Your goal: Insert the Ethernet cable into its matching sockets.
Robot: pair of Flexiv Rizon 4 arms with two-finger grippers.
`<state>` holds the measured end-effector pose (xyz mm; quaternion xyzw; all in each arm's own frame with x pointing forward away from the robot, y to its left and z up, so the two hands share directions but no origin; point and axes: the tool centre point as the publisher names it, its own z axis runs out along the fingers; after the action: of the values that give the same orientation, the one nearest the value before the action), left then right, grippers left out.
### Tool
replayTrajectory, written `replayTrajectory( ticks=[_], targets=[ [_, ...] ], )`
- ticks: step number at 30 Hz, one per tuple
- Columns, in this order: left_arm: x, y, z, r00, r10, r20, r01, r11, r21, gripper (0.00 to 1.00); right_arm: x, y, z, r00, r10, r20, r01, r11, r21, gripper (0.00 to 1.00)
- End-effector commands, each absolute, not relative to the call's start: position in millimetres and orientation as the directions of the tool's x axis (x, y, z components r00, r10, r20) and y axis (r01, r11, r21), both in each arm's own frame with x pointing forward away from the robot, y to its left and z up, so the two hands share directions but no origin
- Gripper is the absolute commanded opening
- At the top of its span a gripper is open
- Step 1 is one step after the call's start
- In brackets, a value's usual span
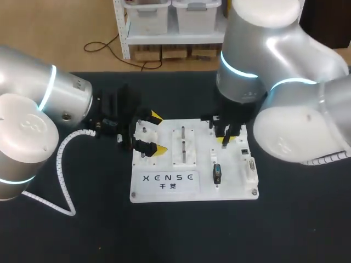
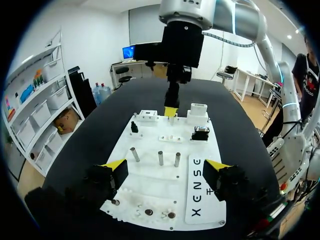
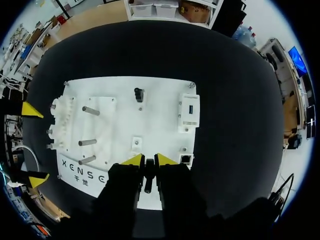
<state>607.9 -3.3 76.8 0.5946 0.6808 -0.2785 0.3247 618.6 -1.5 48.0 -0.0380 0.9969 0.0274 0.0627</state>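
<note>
A white socket board point(image 1: 230, 183) lies mid-table. My right gripper point(image 1: 225, 138) hangs over its far right part, shut on a short black Ethernet cable piece point(image 3: 148, 176) that sits upright between the yellow tips point(image 3: 149, 160). A small Ethernet socket point(image 3: 186, 159) sits partway along the board's right edge just beside those fingers, also seen as the socket point(image 1: 244, 150) in the head view. My left gripper point(image 1: 158, 133) is at the board's left edge, open and holding nothing point(image 2: 165, 167). From the left wrist view, the right gripper point(image 2: 171, 110) comes down at the board's far end.
A second black plug point(image 1: 217, 174) stands on the board's right half, with a white connector block point(image 1: 250, 167) beside it. Three metal pegs point(image 2: 160, 157) rise mid-board, and my left arm's white coiled cable point(image 1: 60, 159) trails on the black table.
</note>
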Motion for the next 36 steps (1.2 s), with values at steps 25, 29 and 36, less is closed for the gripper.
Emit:
replayTrajectory(
  ticks=[25,29,36],
  targets=[
    [608,-3,77,-0.082,0.629,-0.773,0.99,0.137,0.007,1.0,626,-48,32,-0.991,-0.035,-0.128,-0.038,0.999,0.016,0.0],
    [608,-3,77,-0.082,0.629,-0.773,0.99,0.137,0.007,1.0,626,-50,30,-0.992,-0.038,-0.122,-0.041,0.999,0.017,0.0],
    [608,-3,77,-0.082,0.629,-0.773,0.99,0.137,0.007,1.0,625,-50,28,-0.993,-0.044,-0.11,-0.046,0.999,0.022,0.0]
  ],
)
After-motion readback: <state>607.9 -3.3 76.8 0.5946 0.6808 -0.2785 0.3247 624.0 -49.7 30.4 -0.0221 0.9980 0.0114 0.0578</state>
